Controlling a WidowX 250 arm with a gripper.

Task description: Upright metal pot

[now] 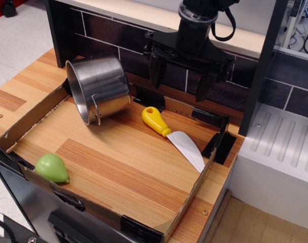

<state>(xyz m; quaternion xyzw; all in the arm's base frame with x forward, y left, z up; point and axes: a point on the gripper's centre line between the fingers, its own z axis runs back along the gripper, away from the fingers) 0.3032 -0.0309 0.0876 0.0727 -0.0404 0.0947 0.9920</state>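
Observation:
The metal pot (99, 87) is shiny steel and lies on its side at the back left of the wooden tray, its opening facing left toward the tray's corner. One loop handle shows on its near side. My gripper (179, 82) hangs above the back of the tray, to the right of the pot and apart from it. Its two black fingers (155, 71) point down, spread wide, and hold nothing.
A knife (173, 136) with a yellow handle and white blade lies in the middle right of the tray. A green pear (52, 168) sits at the front left corner. Low cardboard walls (32, 117) edge the tray. A dark tiled wall stands behind; a white rack is to the right.

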